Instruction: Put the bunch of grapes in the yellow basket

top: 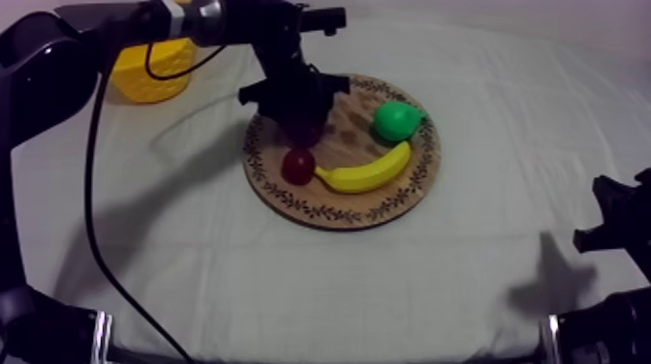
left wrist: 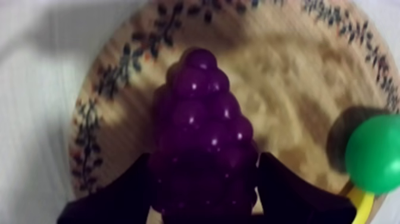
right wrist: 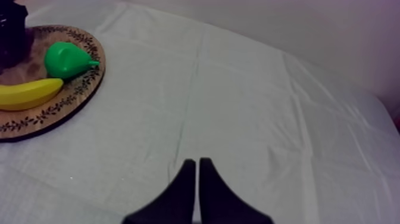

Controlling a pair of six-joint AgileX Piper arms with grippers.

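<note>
Left claw (left wrist: 203,159) clamped on the bunch of grapes (left wrist: 202,119), which lies on the round wooden board (top: 291,198) near the far edge of the counter (top: 465,271), beside a small red fruit (top: 297,166), banana (top: 366,174) and pear (top: 397,121). Yellow basket (top: 155,73) at the far left corner. Right claw (right wrist: 197,162), fingers together, near the right edge.

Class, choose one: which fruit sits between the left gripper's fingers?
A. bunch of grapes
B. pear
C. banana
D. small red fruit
A: the left gripper has a finger against each side of the bunch of grapes, on the wooden board.
</note>
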